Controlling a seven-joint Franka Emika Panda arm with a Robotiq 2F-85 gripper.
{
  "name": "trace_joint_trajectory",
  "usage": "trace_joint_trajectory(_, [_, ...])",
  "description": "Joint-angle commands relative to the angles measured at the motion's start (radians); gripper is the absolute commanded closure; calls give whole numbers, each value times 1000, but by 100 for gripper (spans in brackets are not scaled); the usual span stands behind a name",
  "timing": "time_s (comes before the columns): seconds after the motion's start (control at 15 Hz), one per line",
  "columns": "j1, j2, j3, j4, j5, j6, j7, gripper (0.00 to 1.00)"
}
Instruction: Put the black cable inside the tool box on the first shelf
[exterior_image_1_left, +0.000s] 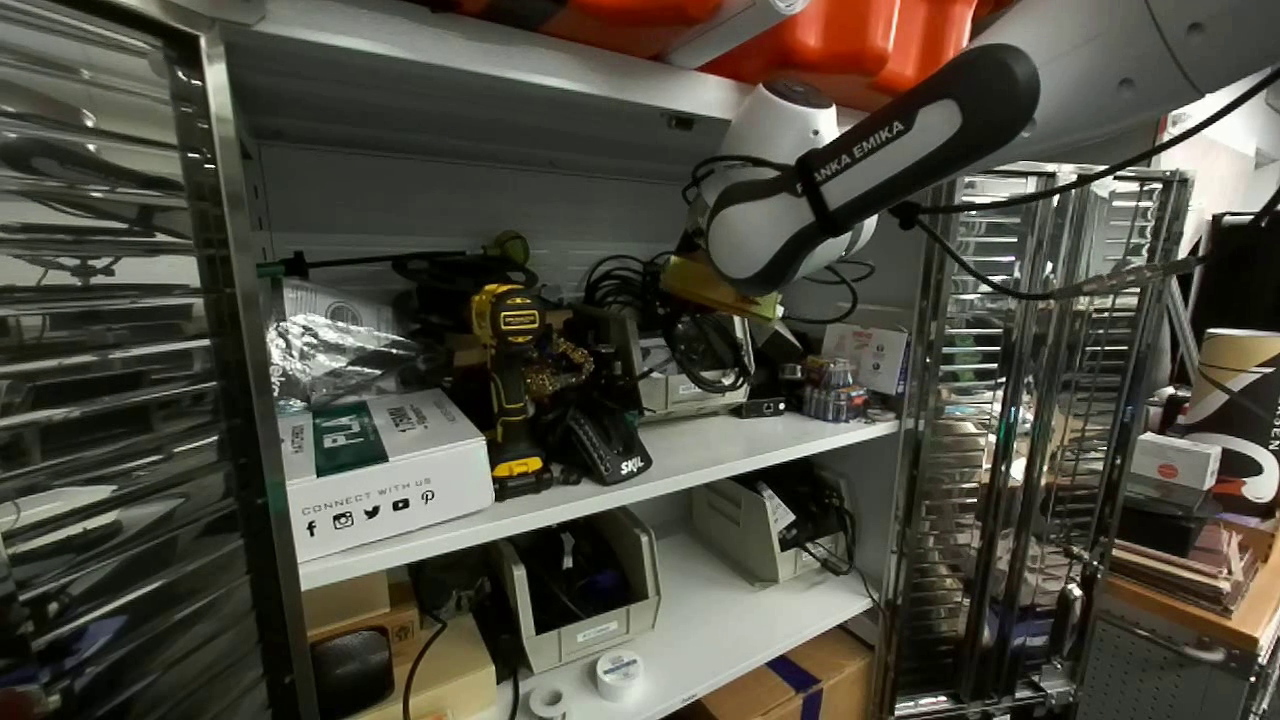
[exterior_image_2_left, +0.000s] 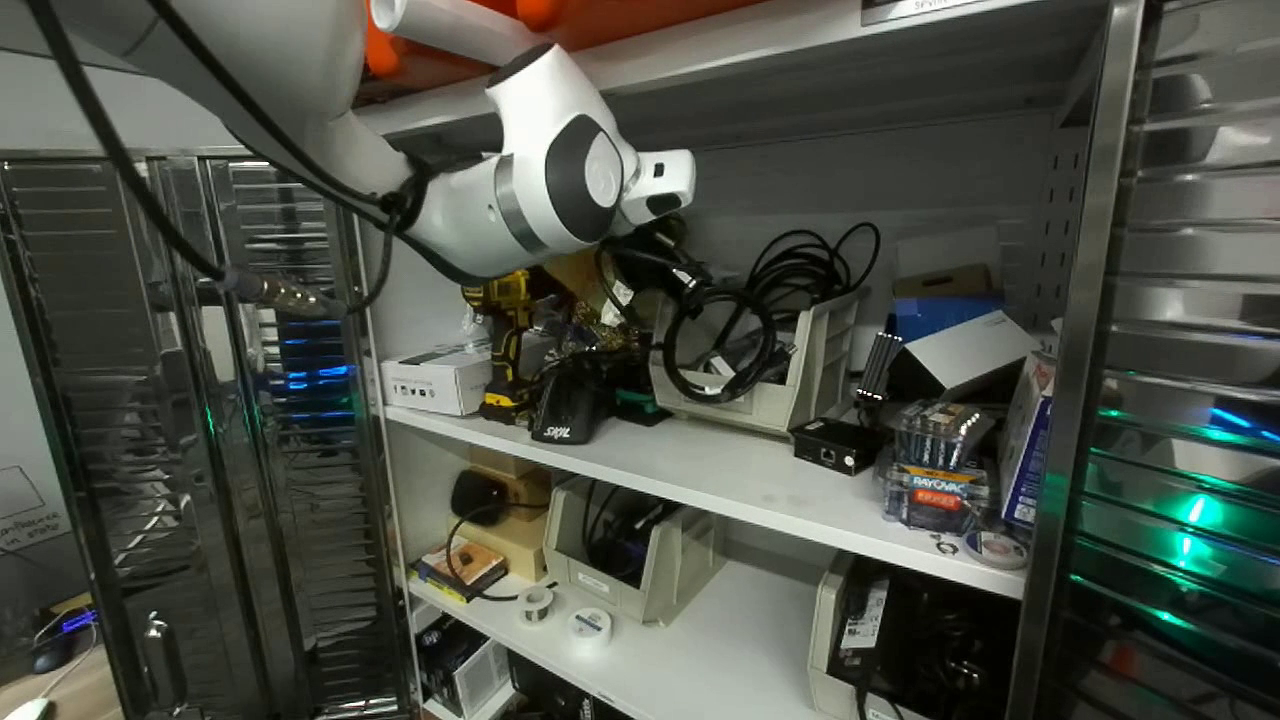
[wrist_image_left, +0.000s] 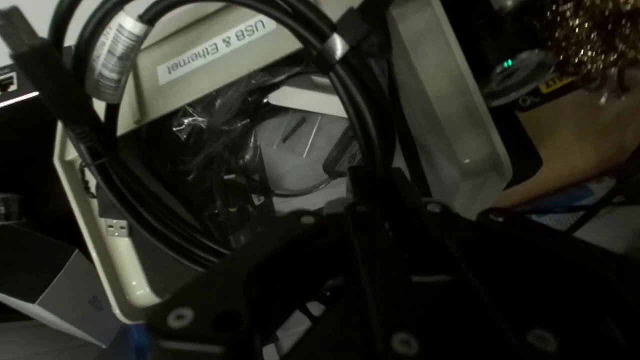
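The black cable is a coiled bundle with a white tag and a connector at the left of the wrist view. My gripper is shut on it, the cable running up between the fingertips. The loop hangs at the open front of a beige bin, the tool box, labelled "USB & Ethernet". In the exterior views the cable hangs before the bin. The bin stands on the upper white board, the first shelf. The arm's wrist hides most of the gripper in both exterior views.
A drill, a SKIL charger and a white box stand beside the bin. A small black box and batteries are on its other side. Another shelf is above, under orange cases.
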Motion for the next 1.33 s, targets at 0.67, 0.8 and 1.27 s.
trace_joint_trajectory(0.67, [259, 172, -390, 247, -343, 305, 712, 91])
trace_joint_trajectory(0.8, [304, 214, -470, 299, -400, 352, 762, 91])
trace_joint_trajectory(1.27, [365, 371, -623, 417, -417, 363, 803, 92])
